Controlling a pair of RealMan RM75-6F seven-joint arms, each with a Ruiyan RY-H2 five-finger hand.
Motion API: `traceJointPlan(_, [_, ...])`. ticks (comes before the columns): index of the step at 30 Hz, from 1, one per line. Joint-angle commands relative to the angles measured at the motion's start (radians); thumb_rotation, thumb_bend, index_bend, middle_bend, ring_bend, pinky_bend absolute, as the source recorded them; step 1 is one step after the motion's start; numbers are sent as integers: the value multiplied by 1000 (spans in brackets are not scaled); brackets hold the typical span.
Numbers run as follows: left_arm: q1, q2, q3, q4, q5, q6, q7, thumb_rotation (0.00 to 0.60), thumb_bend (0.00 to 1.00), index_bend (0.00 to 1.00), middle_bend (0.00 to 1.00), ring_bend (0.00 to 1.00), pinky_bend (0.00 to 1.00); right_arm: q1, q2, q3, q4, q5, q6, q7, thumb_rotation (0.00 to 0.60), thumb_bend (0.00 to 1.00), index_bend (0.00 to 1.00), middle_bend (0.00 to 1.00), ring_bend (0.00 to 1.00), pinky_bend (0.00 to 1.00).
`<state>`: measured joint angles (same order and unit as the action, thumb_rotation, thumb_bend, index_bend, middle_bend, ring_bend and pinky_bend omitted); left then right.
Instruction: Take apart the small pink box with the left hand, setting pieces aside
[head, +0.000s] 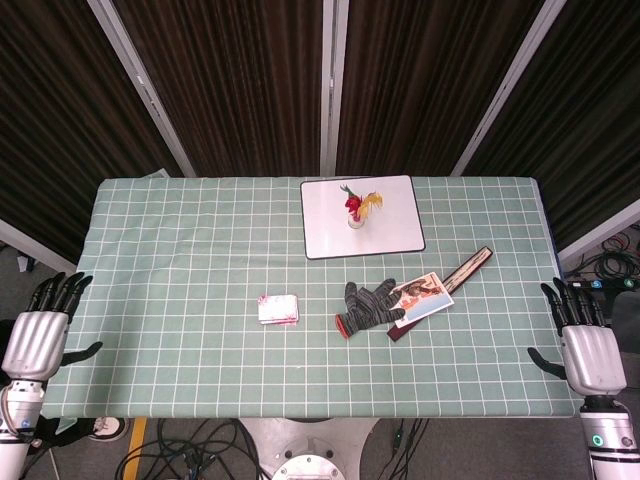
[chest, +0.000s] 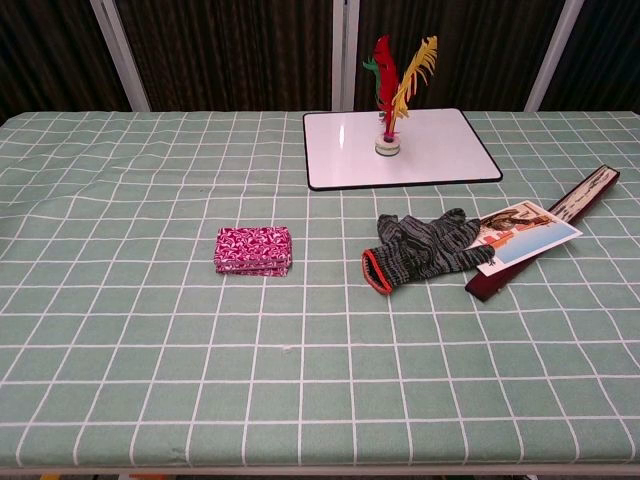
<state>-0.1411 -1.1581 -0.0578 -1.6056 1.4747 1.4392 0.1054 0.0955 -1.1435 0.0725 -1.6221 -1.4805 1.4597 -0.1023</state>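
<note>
though closed, pink box (chest: 253, 250) mid-table (chest: 120, 350), hands at edges

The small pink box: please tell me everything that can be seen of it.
The small pink box is a flat rectangular box with a busy pink-and-white pattern, apparently card or paper. It looks closed and whole, with a seam along its side. It lies flat on the green checked tablecloth, left of the striped glove and apart from it. Nothing touches it but the cloth; the left hand waits at the table's edge with fingers apart.
</note>
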Motion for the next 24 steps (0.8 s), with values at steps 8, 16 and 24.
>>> traceJointPlan(8, [-43,-23,2,0,5,-66,-4,600,22,85,68,0,96,-5,7,0,-3,10,0,-5,600,83,0,0,0,0])
traceJointPlan(16, [-149,-62,-17,-3,18,-194,13,600,29,85,69,0,96,-2,6,-4,2,17,-14,-15,600,85,0,0,0,0])
traceJointPlan(24, [-263,-181,-54,122,44,-274,-75,600,42,85,82,1,158,11,13,3,9,36,-38,-35,600,85,0,0,0,0])
